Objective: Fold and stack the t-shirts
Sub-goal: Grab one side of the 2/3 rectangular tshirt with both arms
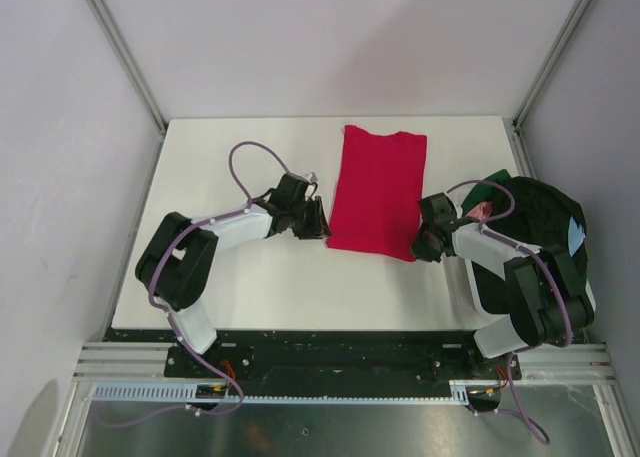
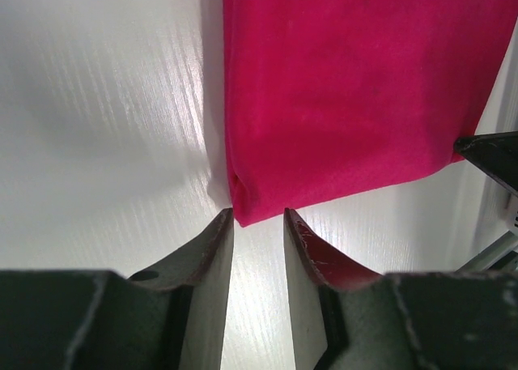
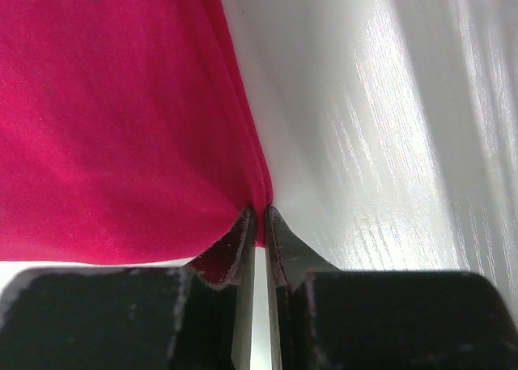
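Note:
A red t-shirt (image 1: 379,189) lies folded lengthwise into a long strip in the middle of the white table (image 1: 230,287). My left gripper (image 1: 322,223) is open at the strip's near left corner (image 2: 247,212), which sits just at the fingertips, not clamped. My right gripper (image 1: 421,239) is shut on the strip's near right corner (image 3: 257,198); the red cloth (image 3: 105,127) bunches into the closed tips. A pile of dark green and black t-shirts (image 1: 540,222) lies at the table's right edge, partly under my right arm.
Grey walls and metal frame posts (image 1: 125,52) enclose the table on three sides. The pile at the right shows a light blue tag (image 1: 577,234) and a pink patch (image 1: 486,210). Bare white table surface lies left of the red shirt and along the near edge.

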Robot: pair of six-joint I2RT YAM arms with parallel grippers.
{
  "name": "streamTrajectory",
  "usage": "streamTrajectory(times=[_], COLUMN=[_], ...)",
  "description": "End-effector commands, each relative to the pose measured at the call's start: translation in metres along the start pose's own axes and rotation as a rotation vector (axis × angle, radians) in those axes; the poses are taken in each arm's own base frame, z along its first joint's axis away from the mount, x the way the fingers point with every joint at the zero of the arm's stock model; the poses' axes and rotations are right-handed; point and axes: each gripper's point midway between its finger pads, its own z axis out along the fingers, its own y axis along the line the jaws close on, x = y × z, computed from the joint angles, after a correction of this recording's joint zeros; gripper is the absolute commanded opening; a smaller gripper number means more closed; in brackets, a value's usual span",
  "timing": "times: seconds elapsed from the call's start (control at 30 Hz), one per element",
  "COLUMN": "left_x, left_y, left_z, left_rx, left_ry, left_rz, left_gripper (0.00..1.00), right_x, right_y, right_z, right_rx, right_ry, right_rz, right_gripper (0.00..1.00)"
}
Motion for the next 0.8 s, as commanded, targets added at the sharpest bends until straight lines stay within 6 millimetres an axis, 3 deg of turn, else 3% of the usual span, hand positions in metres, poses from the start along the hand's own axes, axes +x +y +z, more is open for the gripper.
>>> streamTrajectory(times=[0.0,0.53,0.67,0.77], left_x=[0.002,0.024,0.025,0.027], left_y=[0.002,0.006,0.005,0.002], left_z=[0.004,0.025,0.027,0.028], left_rx=[0.013,0.003,0.001,0.004], left_ry=[0.008,0.081,0.081,0.087], left_rz=[0.022,0.025,0.015,-0.002], left_gripper=[0.36,0.34,0.26,0.12], right_x=[0.005,0.005,0.004,0.001], right_y=[-0.012,-0.011,-0.011,-0.008], right_z=[0.004,0.004,0.004,0.002], right_rx=[0.048,0.045,0.037,0.030], right_ry=[0.008,0.011,0.011,0.010], right_rz=[-0.001,-0.006,-0.010,-0.018], right_gripper=[0.09,0.05,0.04,0.03])
